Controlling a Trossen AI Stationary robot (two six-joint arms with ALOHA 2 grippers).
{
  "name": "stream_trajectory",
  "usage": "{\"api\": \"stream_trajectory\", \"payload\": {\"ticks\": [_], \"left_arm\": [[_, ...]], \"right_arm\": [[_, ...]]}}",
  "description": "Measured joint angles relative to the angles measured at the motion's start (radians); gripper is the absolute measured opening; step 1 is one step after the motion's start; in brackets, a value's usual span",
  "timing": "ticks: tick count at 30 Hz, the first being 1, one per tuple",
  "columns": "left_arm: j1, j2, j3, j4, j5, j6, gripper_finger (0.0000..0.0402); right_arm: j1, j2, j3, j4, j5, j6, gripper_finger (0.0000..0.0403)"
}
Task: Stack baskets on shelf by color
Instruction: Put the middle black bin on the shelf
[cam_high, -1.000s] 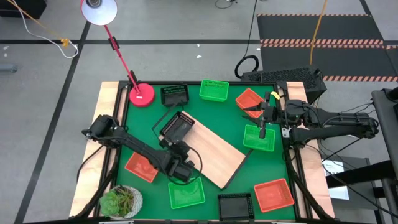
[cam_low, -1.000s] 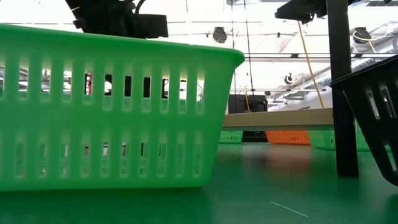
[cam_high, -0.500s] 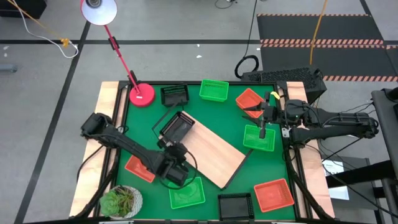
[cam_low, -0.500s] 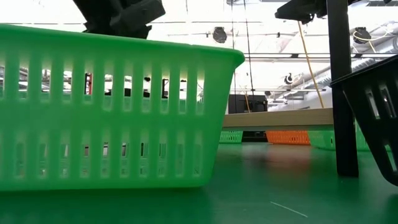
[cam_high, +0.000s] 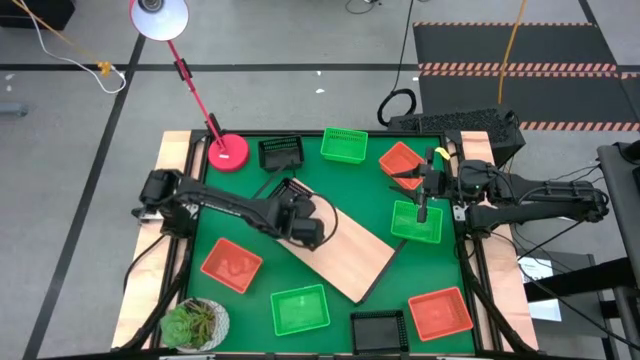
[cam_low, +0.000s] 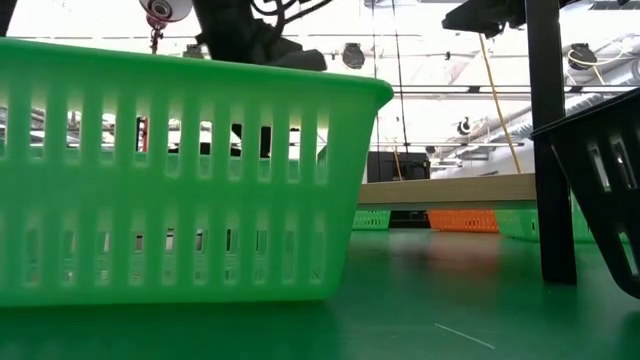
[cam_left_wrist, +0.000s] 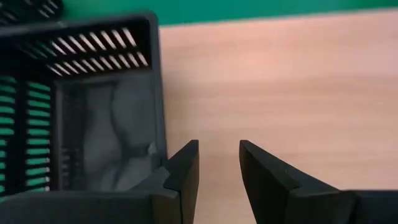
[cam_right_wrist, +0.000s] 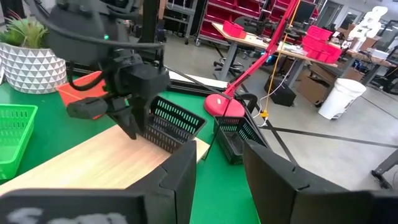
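Where the green mat (cam_high: 350, 190) carries the shelf (cam_high: 345, 248), we note left gripper (cam_left_wrist: 217, 163) parted, empty, beside a black basket (cam_left_wrist: 93, 112); right gripper (cam_right_wrist: 217, 168) parted, empty.

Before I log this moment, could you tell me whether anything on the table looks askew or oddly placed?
Yes: the shelf lies diagonally across the green mat, not square to the table. A black basket sits at its far end, overhanging the edge, beside the left gripper.
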Motion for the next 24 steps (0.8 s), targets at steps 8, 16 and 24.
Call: {"api": "stream_trajectory", "payload": {"ticks": [8,16,24], "left_arm": [[-0.045,0.0,0.129,-0.103,-0.116,0.018,0.0118],[-0.083,0.0,0.138,-0.307,-0.149,-0.159,0.0118],[-0.076,0.0,0.086,-0.298,-0.12,-0.176,0.016]], "right_arm": [[0.0,0.0,0.0,0.0,0.002,-0.015,0.0126],[0.0,0.0,0.0,0.0,0.002,0.011,0.0126],[0.0,0.0,0.0,0.0,0.002,0.007,0.0126]]}}
